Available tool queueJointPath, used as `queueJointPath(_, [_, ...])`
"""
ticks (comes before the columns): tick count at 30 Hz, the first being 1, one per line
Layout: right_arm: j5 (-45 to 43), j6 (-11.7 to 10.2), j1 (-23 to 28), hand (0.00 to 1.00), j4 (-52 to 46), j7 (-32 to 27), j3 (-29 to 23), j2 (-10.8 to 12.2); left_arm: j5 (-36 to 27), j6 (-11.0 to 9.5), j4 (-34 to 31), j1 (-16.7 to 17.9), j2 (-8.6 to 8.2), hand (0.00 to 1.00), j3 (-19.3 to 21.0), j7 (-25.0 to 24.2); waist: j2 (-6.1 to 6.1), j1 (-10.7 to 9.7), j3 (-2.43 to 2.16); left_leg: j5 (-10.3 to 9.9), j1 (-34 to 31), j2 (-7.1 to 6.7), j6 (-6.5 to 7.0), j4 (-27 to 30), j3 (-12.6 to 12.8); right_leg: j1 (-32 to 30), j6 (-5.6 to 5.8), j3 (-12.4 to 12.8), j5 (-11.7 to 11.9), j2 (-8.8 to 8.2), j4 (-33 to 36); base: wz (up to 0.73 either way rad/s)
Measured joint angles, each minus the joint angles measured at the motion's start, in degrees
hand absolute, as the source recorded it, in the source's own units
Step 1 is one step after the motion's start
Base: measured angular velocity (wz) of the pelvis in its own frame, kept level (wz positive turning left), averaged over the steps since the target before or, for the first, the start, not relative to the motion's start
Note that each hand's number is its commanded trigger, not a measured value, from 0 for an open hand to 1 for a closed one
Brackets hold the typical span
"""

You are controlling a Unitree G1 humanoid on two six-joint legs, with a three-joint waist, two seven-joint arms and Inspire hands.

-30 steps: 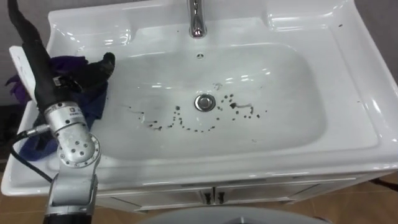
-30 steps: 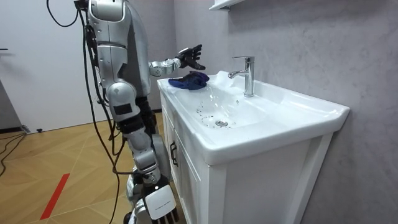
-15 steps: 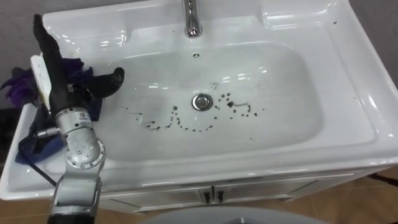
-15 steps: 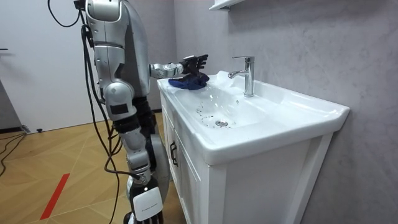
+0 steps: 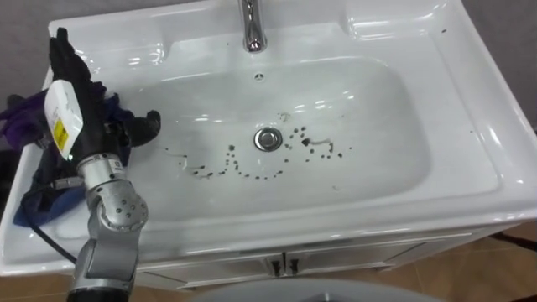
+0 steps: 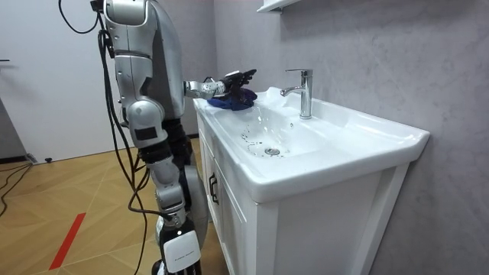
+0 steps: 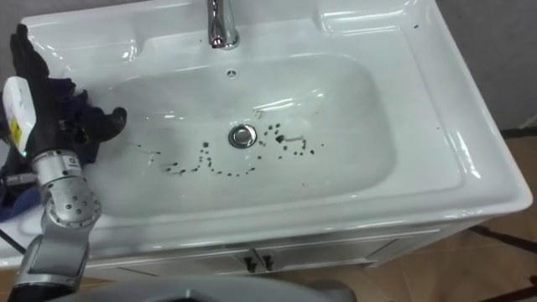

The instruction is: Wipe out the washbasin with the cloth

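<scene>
Hovering at upper left, the left hand [image 5: 101, 134] (fingers spread, empty) is probably coming down over the cloth [image 5: 25, 113] to grasp it.

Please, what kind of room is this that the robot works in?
Most likely a bathroom or washroom: a white basin with a drain, a chrome tap behind it, and a white cabinet with doors underneath. A blue cloth lies at the basin's edge.

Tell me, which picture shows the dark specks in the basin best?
The left eye view: it looks straight down into the basin, so the dark specks show as a scattered trail beside the drain. The right eye view shows the same trail from above. The room view, from the side, shows them as faint dots.
</scene>
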Motion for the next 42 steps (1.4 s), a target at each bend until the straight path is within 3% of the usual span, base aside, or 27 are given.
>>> queueJointPath(5, [-0.03, 0.0, -0.15, 0.0, -0.03, 0.01, 0.16, 0.0, 0.0, 0.39, 1.42, 0.23, 0.0, 0.0, 0.0, 0.04, 0.0, 0.18, -0.02, 0.0, -0.08, 0.03, 0.0, 0.0, -0.01, -0.07, -0.02, -0.05, 0.02, 0.04, 0.0, 0.0])
queueJointPath(12, [-0.06, 0.07, -0.34, 0.0, 0.34, -0.67, 0.78, -0.01, 4.57, 0.64, 1.71, 0.17, 0.01, 0.0, 0.18, 4.8, 0.4, 0.17, -0.26, 0.0, -0.26, 0.02, 0.0, 0.01, -0.11, -0.3, -0.02, -0.02, 0.16, 0.03, 0.02, 0.0])
queueJointPath(19, [0.15, 1.29, 0.09, 0.0, 0.44, -1.34, 1.99, -0.02, 8.93, 2.46, 3.18, 0.17, 0.06, 0.0, 0.2, 8.52, 0.69, 0.12, -0.34, 0.0, -0.18, 0.03, 0.0, 0.01, -0.17, -0.14, -0.03, -0.1, 0.17, 0.02, 0.03, 0.0])
queueJointPath(27, [1.29, 2.22, 0.02, 0.0, 0.41, -1.31, 2.42, 0.01, 9.07, 4.19, 5.85, 0.2, 0.06, 0.0, 0.19, 8.77, 0.26, 0.09, -0.11, 0.0, -0.34, 0.02, -0.01, 0.01, -0.16, -0.2, -0.03, -0.22, 0.17, 0.0, -0.1, 0.0])
queueJointPath(42, [1.19, 3.14, 0.0, 0.0, -0.15, -1.19, 2.43, 0.01, 9.07, 5.22, 5.9, 0.56, 0.02, 0.0, 0.2, 8.77, -0.11, 0.25, -0.43, 0.0, -0.23, 0.03, -0.01, 0.01, -0.16, -0.15, -0.03, -0.19, 0.17, 0.02, -0.12, 0.0])
